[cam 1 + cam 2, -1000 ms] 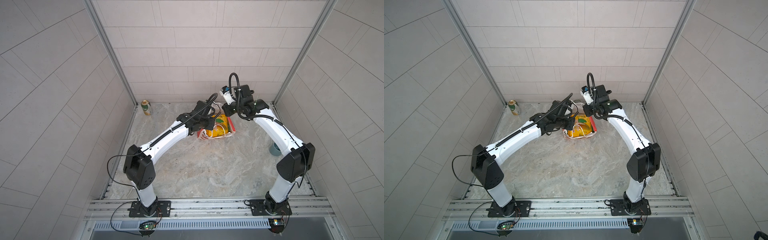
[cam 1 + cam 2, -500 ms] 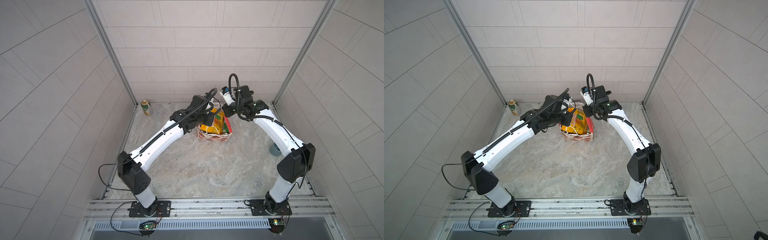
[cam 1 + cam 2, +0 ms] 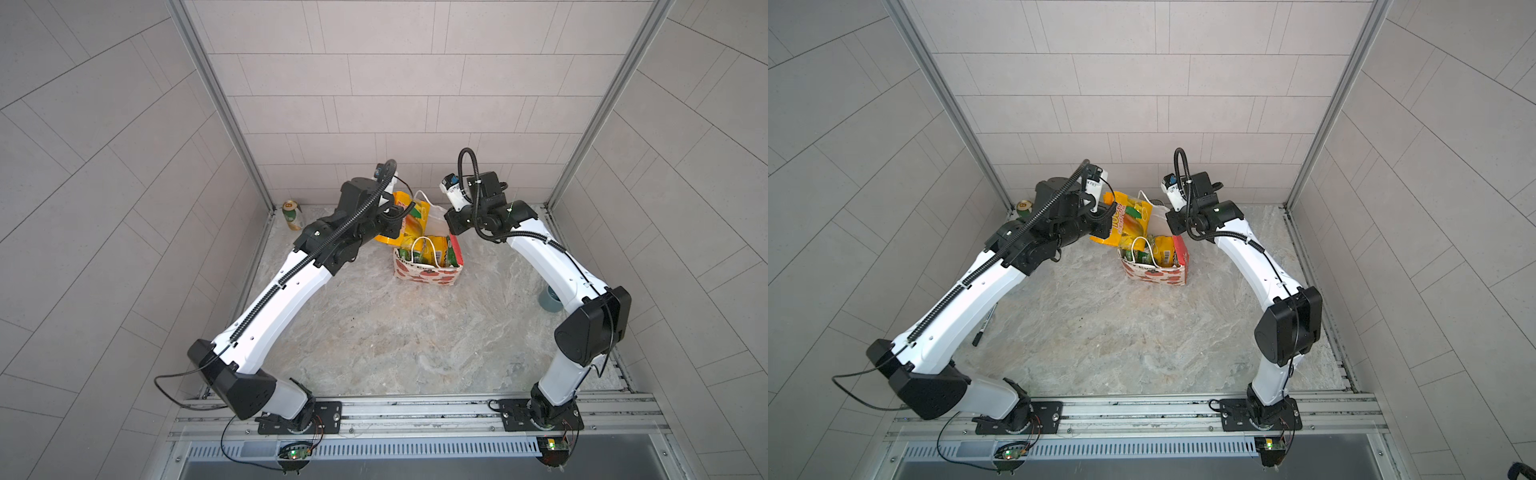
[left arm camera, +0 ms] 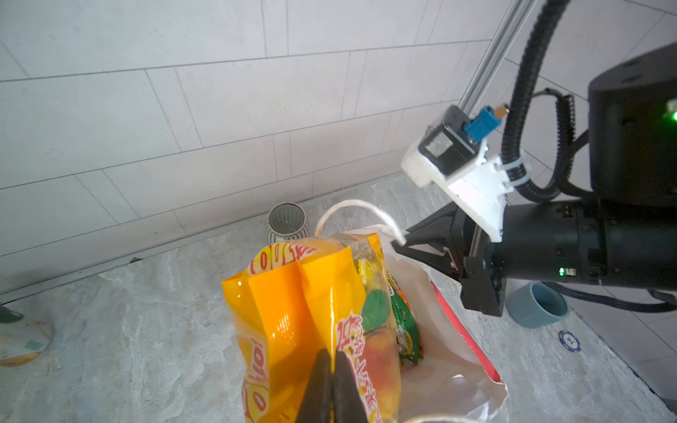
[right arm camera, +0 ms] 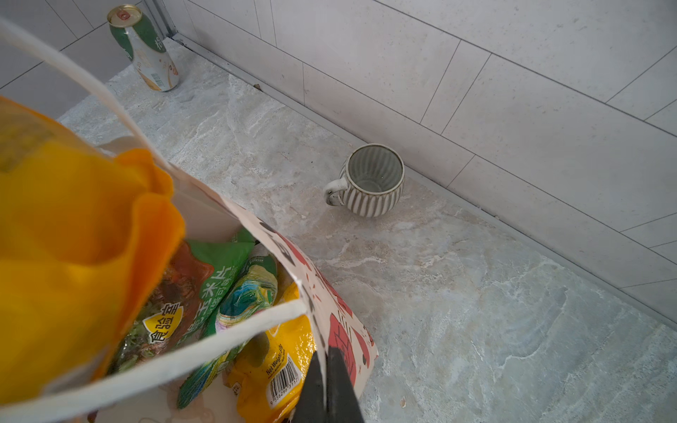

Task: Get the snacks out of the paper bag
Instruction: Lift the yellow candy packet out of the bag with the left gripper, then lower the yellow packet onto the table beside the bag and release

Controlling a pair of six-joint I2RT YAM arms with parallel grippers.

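Left wrist view: the left gripper (image 4: 332,360) pinches the yellow-orange packet (image 4: 293,304), raised at the mouth of the paper bag (image 4: 454,351). The right gripper (image 5: 326,360) clamps the bag's rim. In both top views, upper centre, the bag stands on the marbled tabletop (image 3: 395,332) between grey tiled walls (image 3: 374,104); the packet's long axis runs near upright.

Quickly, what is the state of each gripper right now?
The left gripper is shut on the yellow-orange packet.
The right gripper is shut on the rim of the paper bag.
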